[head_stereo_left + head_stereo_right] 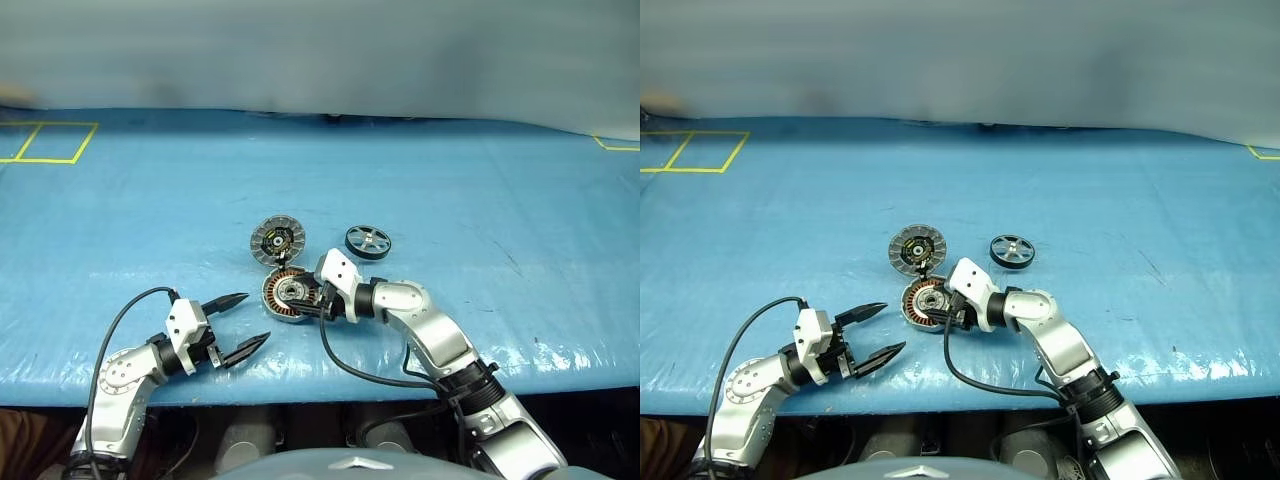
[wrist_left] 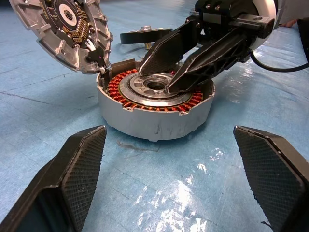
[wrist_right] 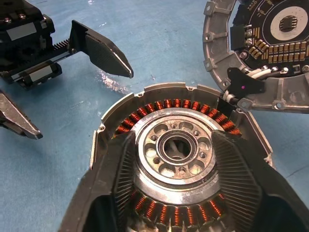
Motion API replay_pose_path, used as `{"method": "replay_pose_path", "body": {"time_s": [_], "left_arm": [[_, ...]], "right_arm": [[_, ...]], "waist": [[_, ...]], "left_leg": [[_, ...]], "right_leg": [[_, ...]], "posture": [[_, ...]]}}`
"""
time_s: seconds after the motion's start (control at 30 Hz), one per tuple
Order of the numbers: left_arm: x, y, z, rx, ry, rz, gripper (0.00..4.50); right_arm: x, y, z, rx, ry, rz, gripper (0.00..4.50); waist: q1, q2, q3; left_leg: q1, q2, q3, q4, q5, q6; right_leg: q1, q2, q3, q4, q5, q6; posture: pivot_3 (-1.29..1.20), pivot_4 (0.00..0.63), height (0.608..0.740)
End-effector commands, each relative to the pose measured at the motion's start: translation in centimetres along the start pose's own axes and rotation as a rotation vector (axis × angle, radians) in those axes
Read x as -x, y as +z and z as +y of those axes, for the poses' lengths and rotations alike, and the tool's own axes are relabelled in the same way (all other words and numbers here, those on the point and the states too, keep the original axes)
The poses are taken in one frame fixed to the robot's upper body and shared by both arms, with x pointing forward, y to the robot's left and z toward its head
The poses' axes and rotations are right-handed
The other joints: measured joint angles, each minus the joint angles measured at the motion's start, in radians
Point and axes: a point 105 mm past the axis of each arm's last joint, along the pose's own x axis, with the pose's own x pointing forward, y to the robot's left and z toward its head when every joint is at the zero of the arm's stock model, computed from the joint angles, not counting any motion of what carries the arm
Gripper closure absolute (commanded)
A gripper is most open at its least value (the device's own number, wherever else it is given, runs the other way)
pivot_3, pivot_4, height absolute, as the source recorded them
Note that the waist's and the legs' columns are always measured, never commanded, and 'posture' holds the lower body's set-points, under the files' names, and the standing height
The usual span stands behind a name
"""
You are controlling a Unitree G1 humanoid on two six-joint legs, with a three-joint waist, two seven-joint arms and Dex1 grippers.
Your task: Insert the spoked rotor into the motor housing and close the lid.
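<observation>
Overhead, right pincer [image 1: 312, 300] spread over motor housing [image 1: 285, 297]; left pincer [image 1: 245, 322] spread.

The counter [image 1: 150, 190] is covered by a glossy blue sheet, on which glare is seen along the near edge. Yellow tape lines [image 1: 45, 142] are laid at its far corners.

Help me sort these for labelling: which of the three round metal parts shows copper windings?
The motor housing, nearest the robot with the right gripper over it; the lid and spoked rotor show none.
</observation>
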Motion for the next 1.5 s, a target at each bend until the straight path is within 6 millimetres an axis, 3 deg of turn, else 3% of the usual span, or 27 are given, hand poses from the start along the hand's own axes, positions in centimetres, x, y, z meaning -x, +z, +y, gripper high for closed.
{"method": "replay_pose_path", "body": {"time_s": [0.03, 0.2, 0.47, 0.63, 0.8, 0.87, 0.93, 1.37, 1.47, 1.5], "left_arm": [[0.1, 0.3, 0.1, -0.017, 0.009, -0.016, 0.00], [0.1, 0.3, 0.1, -0.017, 0.012, -0.013, 0.00], [0.1, 0.3, 0.0, -0.006, 0.015, -0.025, 0.00], [0.0, 0.7, 0.1, -0.010, 0.017, -0.042, 0.00], [0.0, 0.6, 0.2, -0.009, 0.012, -0.039, 0.00], [-0.2, 0.6, 0.2, -0.009, 0.010, -0.041, 0.00], [-0.3, 0.6, 0.2, -0.011, 0.008, -0.042, 0.00], [0.0, 0.2, 0.1, -0.012, 0.026, -0.030, 0.00], [0.1, 0.2, 0.2, -0.017, 0.031, -0.026, 0.00], [0.1, 0.2, 0.1, -0.018, 0.032, -0.026, 0.00]], "right_arm": [[0.1, 1.4, 0.2, 0.013, 0.012, -0.058, 1.95], [0.1, 1.8, 0.3, -0.008, 0.021, -0.080, 1.95], [1.8, 3.4, -1.6, -0.010, -0.070, -0.146, 4.42], [5.1, 3.5, -4.4, 0.068, -0.221, -0.095, 4.42], [10.2, 3.4, -8.8, 0.095, -0.455, -0.027, 4.42], [12.4, 3.0, -10.7, 0.085, -0.547, 0.008, 4.42], [13.2, 2.2, -11.4, 0.071, -0.567, 0.051, 4.42], [11.2, 0.1, -10.6, -0.020, -0.507, 0.080, 4.42], [11.2, -0.1, -10.7, -0.013, -0.517, 0.086, 3.85], [11.3, -0.2, -10.8, -0.009, -0.522, 0.090, 3.85]], "waist": [[0.000, 0.000, 0.000], [0.000, 0.000, 0.000], [0.001, 0.000, 0.000], [0.001, 0.000, 0.000], [0.002, 0.000, 0.000], [0.001, 0.000, 0.000], [0.001, 0.000, 0.000], [0.004, 0.000, 0.000], [0.002, 0.000, 0.000], [0.002, 0.000, 0.000]], "left_leg": [[0.000, 0.000, 0.000, 0.000, 0.000, 0.000], [0.000, 0.000, 0.000, 0.000, 0.000, 0.000], [0.000, 0.000, 0.000, 0.000, 0.000, 0.000], [0.000, 0.000, 0.000, 0.000, 0.000, 0.000], [0.000, 0.000, 0.000, 0.000, 0.000, 0.000], [0.000, 0.000, 0.000, 0.000, 0.000, 0.000], [0.000, 0.000, 0.000, 0.000, 0.001, 0.003], [-0.001, 0.000, 0.001, 0.000, 0.002, 0.004], [-0.001, 0.000, 0.001, 0.000, 0.002, 0.004], [0.000, 0.000, 0.001, 0.000, 0.002, 0.004]], "right_leg": [[0.000, 0.000, 0.000, 0.000, 0.000, 0.000], [0.000, 0.000, 0.000, 0.000, 0.000, 0.000], [0.000, 0.000, 0.000, 0.000, 0.000, 0.000], [0.000, 0.000, 0.000, 0.000, 0.000, 0.000], [0.000, 0.000, 0.000, 0.000, 0.000, 0.000], [0.000, 0.000, 0.000, -0.001, 0.000, 0.000], [0.000, 0.000, 0.000, -0.001, 0.000, 0.000], [0.000, -0.001, 0.000, -0.001, 0.000, 0.000], [0.000, -0.001, 0.001, -0.001, 0.000, 0.000], [0.000, -0.001, 0.000, 0.000, 0.000, 0.000]], "posture": [[0.00, 0.150, 0.740], [0.00, 0.150, 0.740], [0.00, 0.150, 0.740], [0.00, 0.150, 0.740], [0.00, 0.150, 0.740], [0.00, 0.150, 0.740], [0.00, 0.150, 0.740], [0.00, 0.150, 0.740], [0.00, 0.150, 0.740], [0.00, 0.150, 0.740]]}}
